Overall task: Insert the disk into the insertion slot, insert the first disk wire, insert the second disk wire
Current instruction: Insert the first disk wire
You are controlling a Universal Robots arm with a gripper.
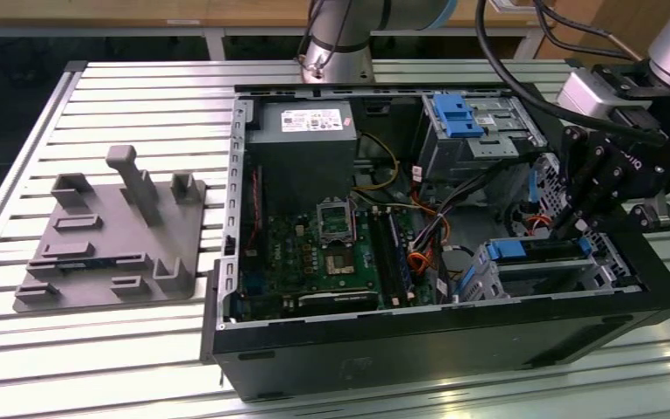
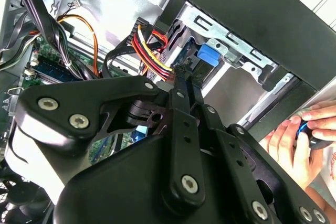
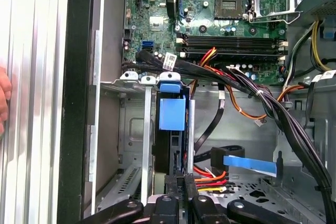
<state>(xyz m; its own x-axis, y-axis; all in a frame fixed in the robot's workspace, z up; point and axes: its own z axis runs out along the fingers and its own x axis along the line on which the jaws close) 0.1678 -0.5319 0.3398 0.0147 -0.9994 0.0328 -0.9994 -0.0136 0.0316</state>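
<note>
Disk [image 3: 172, 114] seated in slot [image 3: 134, 129], near corner, exterior view's right. Claw [image 3: 181, 179] clenched, apparently on red/yellow wire [image 3: 210, 174], beside disk end. Plug to be kept square to disk, pressed straight; other cables [image 3: 283, 114] avoided.

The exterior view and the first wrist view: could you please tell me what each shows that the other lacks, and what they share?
Exterior view: the grey fixture plate on the slatted table, the power supply and the arm's base. First wrist view: a person's hand beside the case and a blue pull tab. Both: the motherboard, and the disk sitting in the insertion slot.
</note>
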